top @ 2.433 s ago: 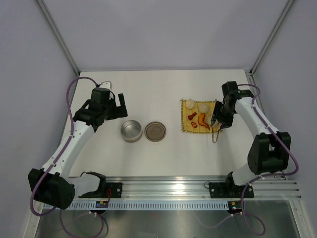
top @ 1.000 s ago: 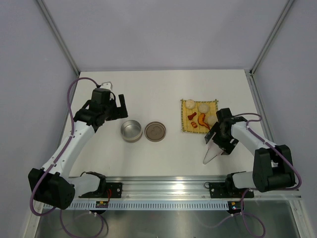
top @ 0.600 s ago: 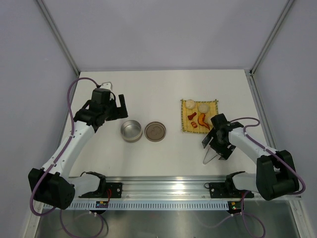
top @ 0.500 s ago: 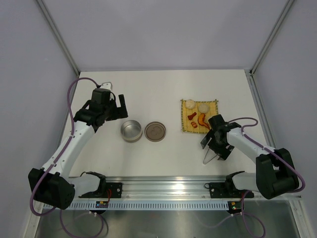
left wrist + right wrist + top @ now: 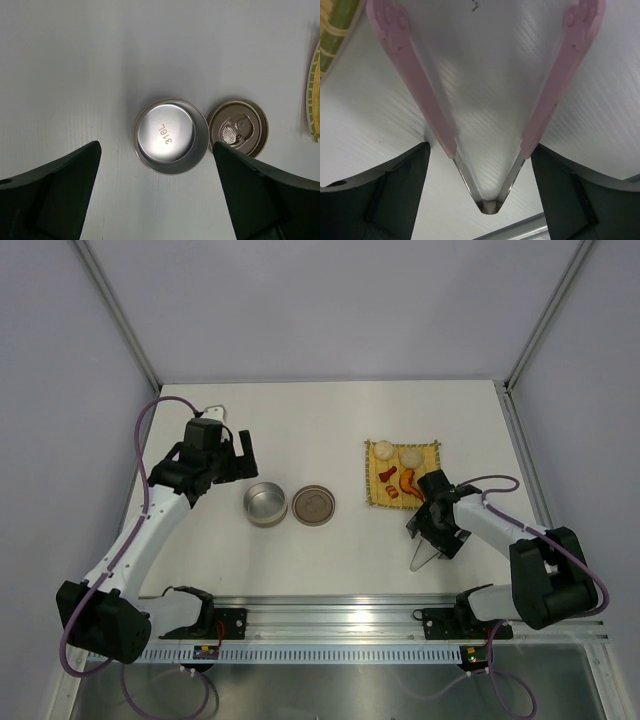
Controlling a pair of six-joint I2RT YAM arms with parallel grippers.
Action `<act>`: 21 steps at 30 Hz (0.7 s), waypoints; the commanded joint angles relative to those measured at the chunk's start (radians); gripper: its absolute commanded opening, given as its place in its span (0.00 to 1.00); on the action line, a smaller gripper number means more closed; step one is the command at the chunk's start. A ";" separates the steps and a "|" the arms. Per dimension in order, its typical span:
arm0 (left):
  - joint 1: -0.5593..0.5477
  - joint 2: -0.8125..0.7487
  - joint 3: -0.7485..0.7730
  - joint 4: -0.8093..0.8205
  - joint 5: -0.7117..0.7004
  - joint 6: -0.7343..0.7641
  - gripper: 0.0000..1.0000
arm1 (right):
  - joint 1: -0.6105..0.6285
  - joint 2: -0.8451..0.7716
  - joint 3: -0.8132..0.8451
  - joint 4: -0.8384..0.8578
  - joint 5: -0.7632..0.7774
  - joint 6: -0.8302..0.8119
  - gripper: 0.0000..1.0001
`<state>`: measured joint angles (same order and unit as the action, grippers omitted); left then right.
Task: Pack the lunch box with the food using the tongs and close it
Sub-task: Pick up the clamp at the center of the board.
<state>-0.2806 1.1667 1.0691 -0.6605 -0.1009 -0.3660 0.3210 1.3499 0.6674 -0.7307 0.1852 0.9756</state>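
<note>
Tongs lie between the right hand's spread fingers, apparently ungripped.

yellow woven mat, white table

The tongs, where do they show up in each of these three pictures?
Top external: the tongs lie right of centre, under the right gripper.
Left wrist: not in it.
Right wrist: they fill the middle, hinge lowest.
Shared landmark: the yellow mat.
</note>
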 commanded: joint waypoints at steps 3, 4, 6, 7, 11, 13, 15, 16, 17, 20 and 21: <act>-0.003 -0.022 -0.001 0.016 0.010 0.015 0.99 | 0.010 0.052 0.009 0.062 0.031 0.029 0.79; -0.003 -0.021 -0.001 0.016 0.009 0.015 0.99 | 0.012 0.048 0.005 0.062 0.034 0.035 0.75; -0.005 -0.019 0.000 0.015 0.007 0.015 0.99 | 0.010 0.034 0.000 0.066 0.037 0.040 0.63; -0.003 -0.015 0.002 0.016 0.007 0.016 0.99 | 0.010 0.028 -0.002 0.065 0.040 0.043 0.59; -0.003 0.007 0.020 0.012 0.015 0.015 0.99 | 0.012 -0.012 0.008 0.002 0.065 0.061 0.36; -0.003 0.010 0.026 0.013 0.017 0.015 0.99 | 0.012 -0.050 0.009 -0.021 0.069 0.064 0.27; -0.003 0.011 0.023 0.015 0.017 0.015 0.99 | 0.012 -0.093 0.009 -0.058 0.069 0.067 0.22; -0.003 0.013 0.023 0.015 0.017 0.015 0.99 | 0.012 -0.110 0.012 -0.071 0.069 0.069 0.18; -0.005 0.013 0.022 0.015 0.020 0.015 0.99 | 0.012 -0.126 0.015 -0.103 0.069 0.069 0.15; -0.005 0.011 0.020 0.015 0.018 0.015 0.99 | 0.010 -0.184 0.050 -0.170 0.063 0.048 0.12; -0.003 0.011 0.020 0.015 0.018 0.015 0.99 | 0.010 -0.201 0.078 -0.183 0.044 0.011 0.12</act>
<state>-0.2806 1.1786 1.0691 -0.6609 -0.1005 -0.3656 0.3237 1.2053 0.6807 -0.8253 0.2142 1.0054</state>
